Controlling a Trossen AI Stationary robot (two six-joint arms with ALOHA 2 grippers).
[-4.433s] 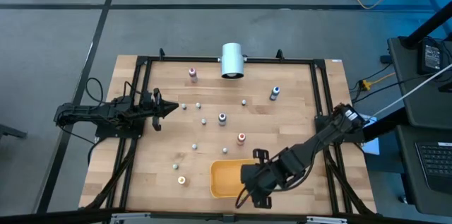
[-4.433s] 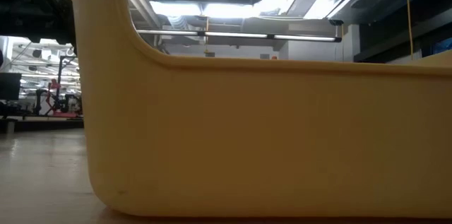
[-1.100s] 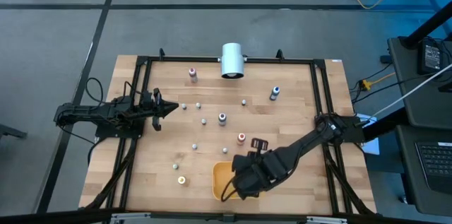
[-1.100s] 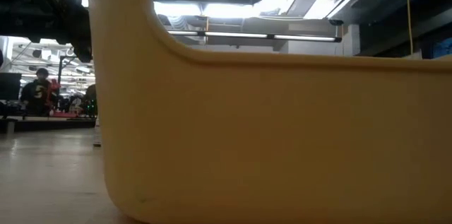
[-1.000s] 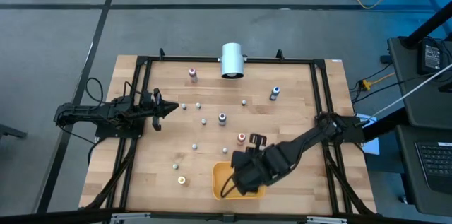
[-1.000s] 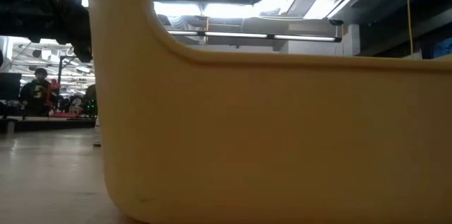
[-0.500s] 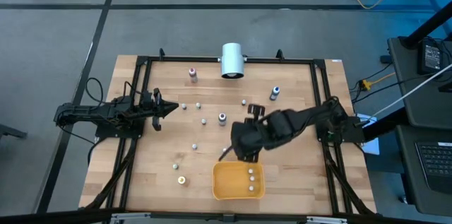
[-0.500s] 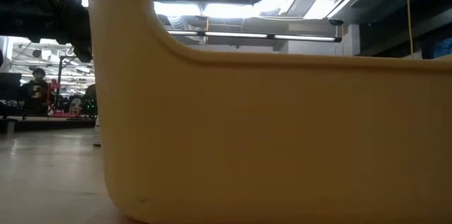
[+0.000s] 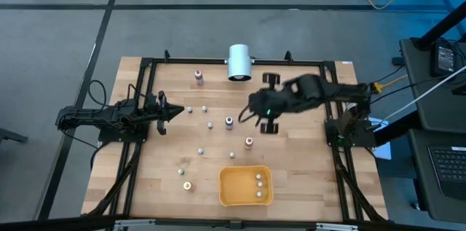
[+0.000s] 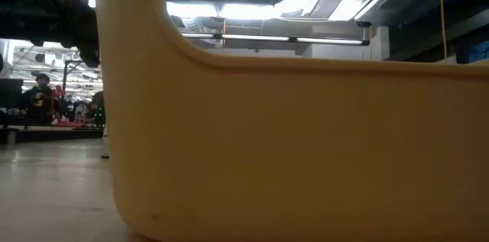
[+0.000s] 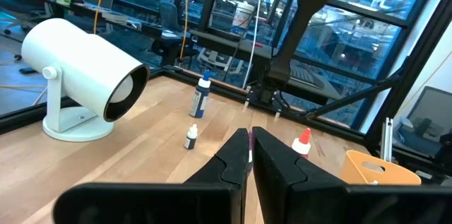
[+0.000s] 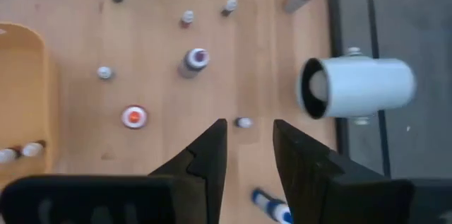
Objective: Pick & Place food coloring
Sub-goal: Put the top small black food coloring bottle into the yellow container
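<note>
Right gripper (image 9: 267, 103) hovers empty, jaws parted, above the far-centre bench (image 9: 160, 165), near a small white-capped food coloring bottle (image 12: 244, 122). Left gripper (image 9: 177, 112) waits closed at the left. Advise centring the jaws squarely over the cap before descending; several bottles already lie in the orange tray (image 9: 233, 183).

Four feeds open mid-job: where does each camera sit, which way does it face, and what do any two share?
High: overhead, straight down; both arms, tray.
Low: table height, level; tray wall fills it, part of the left arm at top left.
Left wrist: faces across the table past the shut left gripper; white cylinder.
Right wrist: looks down past the right gripper, nothing between its fingers.
Both wrist views share the cylinder, tray and red-topped bottle.
</note>
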